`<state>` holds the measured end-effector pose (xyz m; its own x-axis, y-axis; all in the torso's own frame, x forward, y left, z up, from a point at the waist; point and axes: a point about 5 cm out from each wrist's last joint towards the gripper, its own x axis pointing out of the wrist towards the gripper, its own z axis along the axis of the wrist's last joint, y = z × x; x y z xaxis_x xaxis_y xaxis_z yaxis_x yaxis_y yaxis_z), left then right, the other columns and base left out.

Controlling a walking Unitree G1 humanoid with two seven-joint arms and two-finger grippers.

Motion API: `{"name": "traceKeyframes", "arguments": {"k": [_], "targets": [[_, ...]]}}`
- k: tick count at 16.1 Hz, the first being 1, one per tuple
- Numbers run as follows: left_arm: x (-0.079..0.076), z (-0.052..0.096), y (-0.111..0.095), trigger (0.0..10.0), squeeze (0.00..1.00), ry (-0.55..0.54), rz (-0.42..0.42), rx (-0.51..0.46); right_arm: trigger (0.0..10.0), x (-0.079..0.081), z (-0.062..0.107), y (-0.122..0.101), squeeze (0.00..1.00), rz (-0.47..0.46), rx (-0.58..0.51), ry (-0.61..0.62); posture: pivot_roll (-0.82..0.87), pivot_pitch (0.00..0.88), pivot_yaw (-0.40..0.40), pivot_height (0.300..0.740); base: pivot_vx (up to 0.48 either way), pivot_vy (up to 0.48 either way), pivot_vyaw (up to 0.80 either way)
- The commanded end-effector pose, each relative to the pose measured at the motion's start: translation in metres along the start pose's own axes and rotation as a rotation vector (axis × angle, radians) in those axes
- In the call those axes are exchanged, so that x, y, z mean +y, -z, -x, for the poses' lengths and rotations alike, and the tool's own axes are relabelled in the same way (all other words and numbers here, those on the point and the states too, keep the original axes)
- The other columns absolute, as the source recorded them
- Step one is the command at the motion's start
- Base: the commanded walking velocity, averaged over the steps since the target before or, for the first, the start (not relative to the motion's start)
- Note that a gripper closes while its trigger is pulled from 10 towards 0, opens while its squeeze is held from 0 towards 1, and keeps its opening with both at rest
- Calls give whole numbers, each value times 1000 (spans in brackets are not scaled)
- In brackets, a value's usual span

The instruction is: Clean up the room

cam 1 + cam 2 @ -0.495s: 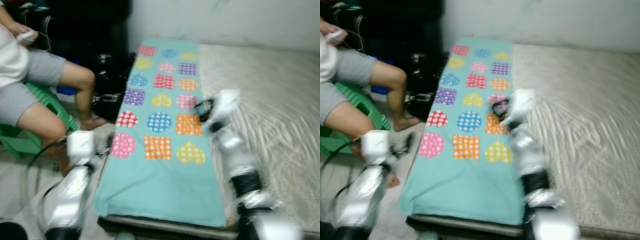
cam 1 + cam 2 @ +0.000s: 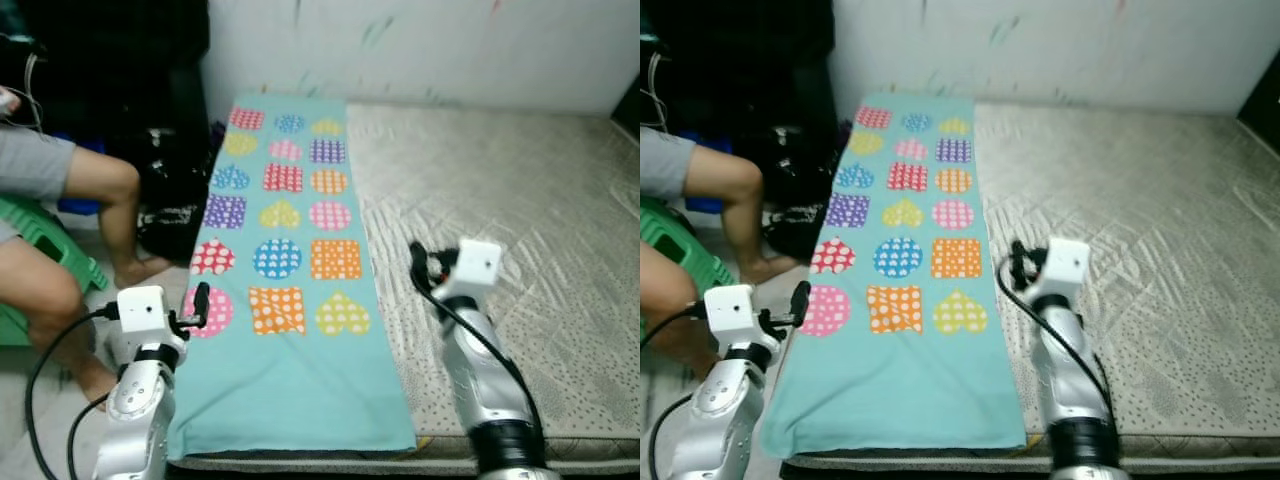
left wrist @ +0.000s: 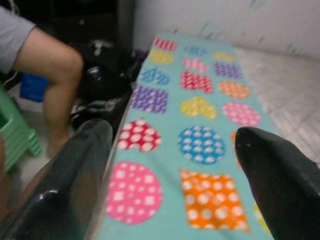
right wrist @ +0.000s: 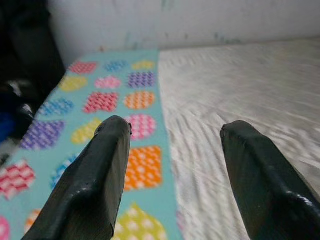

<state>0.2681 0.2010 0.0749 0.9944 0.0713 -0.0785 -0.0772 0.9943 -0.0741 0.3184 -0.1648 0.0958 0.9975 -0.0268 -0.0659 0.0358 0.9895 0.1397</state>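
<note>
Right now a long turquoise cloth printed with dotted hearts, circles and squares (image 2: 285, 260) lies flat along the left edge of a beige quilted mattress (image 2: 500, 220), running from the near edge to the white wall (image 2: 420, 45) at the far side. Both silver arms are raised over the near end of the bed. The left pincer (image 3: 172, 170) hangs above the cloth's left edge, beside a pink dotted circle, its two black fingers (image 3: 65, 185) spread wide with nothing between them. The right pincer (image 4: 172, 165) hovers just right of the cloth's right edge, over the bare mattress, fingers likewise apart and empty. On the far left a person's bare leg (image 2: 105, 195) shows beside a green plastic stool (image 2: 45, 250), with dark bags (image 2: 165, 195) on the floor next to the bed
</note>
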Motion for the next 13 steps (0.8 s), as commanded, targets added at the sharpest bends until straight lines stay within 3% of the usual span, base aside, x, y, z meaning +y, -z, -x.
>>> {"name": "traceKeyframes", "arguments": {"k": [1, 4, 8, 10, 13], "targets": [[-9, 1, -4, 10000, 0, 70, -34, 15, 10000, -6, -3, -12, 0, 24, -18, -2, 27, 10, -93, 740, 0, 0, 0], [-12, 3, -3, 10000, 0, 159, -104, 55, 10000, 5, -5, -15, 0, 37, -6, -43, 40, 27, -113, 740, 0, 0, 0], [-18, -2, -10, 10000, 0, 105, -16, 17, 10000, 10, 0, -16, 0, 20, -15, -42, 20, 30, -90, 740, 0, 0, 0], [-29, 4, -10, 10000, 0, 102, 3, -5, 10000, 8, 4, -14, 0, 23, -5, -33, 16, 32, -80, 740, 0, 0, 0], [-25, 8, -8, 10000, 0, 72, 3, 16, 10000, 7, 1, -12, 0, 22, 5, -34, 28, 37, -75, 740, 0, 0, 0]]}}
